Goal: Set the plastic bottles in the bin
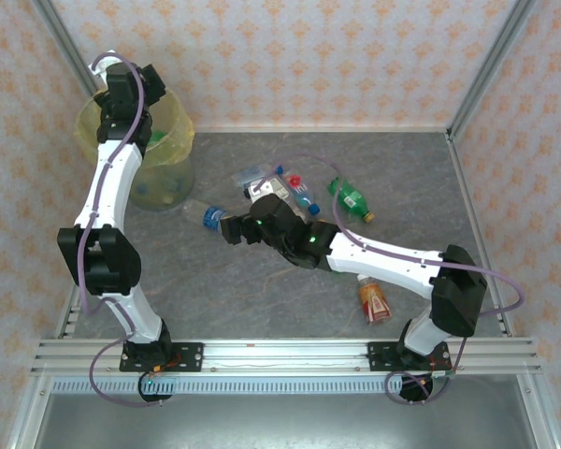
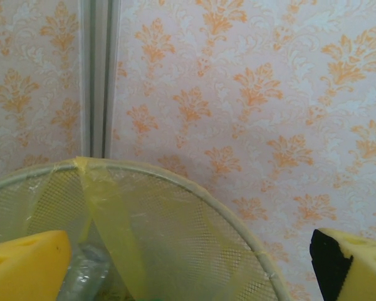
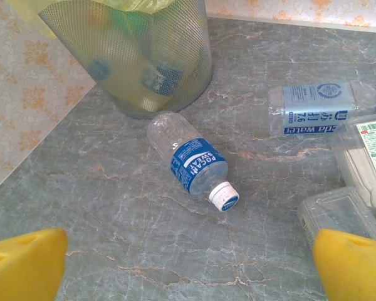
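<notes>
Over the bin [image 2: 175, 179], at the far left of the bench [image 1: 262, 299], the left claw [image 2: 188, 269] hangs with its yellow pads [image 2: 25, 266] spread wide and nothing between them. Some bottles [image 3: 156, 75] lie inside the bin. The right claw [image 3: 188, 266] is spread wide too, empty, low over the bench. In front of it a clear bottle with a blue label [image 3: 194, 163] lies on its side, just beside the bin. This looks like the next one to pick. It is best to put one pad on each side of the label, across the round body. Squeeze slowly, because it can roll away. Then lift it higher than the bin's edge. The left arm should move off first, so the two arms do not bump.
</notes>
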`<move>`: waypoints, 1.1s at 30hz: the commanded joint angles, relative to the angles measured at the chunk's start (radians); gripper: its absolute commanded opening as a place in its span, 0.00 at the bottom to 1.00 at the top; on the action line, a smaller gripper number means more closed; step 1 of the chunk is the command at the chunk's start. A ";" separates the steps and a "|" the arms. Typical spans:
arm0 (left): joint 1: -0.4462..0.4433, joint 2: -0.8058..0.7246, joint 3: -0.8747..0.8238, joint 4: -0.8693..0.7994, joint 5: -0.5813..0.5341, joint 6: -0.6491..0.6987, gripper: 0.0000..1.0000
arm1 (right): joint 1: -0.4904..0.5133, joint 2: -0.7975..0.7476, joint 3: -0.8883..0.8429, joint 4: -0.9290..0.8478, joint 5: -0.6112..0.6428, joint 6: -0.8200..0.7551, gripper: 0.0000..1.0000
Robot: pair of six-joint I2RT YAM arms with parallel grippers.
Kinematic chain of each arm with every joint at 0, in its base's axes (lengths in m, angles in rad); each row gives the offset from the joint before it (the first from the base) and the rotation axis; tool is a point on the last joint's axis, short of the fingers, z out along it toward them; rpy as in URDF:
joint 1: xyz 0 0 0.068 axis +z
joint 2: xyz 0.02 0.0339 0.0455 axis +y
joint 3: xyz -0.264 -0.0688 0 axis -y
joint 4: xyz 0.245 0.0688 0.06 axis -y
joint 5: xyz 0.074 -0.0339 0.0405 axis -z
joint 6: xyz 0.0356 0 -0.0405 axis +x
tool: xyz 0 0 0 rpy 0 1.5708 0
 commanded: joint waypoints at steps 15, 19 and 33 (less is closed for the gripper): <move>0.003 -0.396 -0.318 -0.065 0.244 -0.261 0.90 | 0.011 -0.029 -0.010 0.000 -0.001 0.011 1.00; -0.009 -0.489 -0.420 -0.096 0.255 -0.315 0.85 | 0.011 -0.049 -0.035 0.009 0.007 0.023 1.00; -0.285 -0.663 -0.737 -0.211 0.055 -0.546 0.78 | 0.011 -0.146 -0.145 0.013 0.091 0.064 1.00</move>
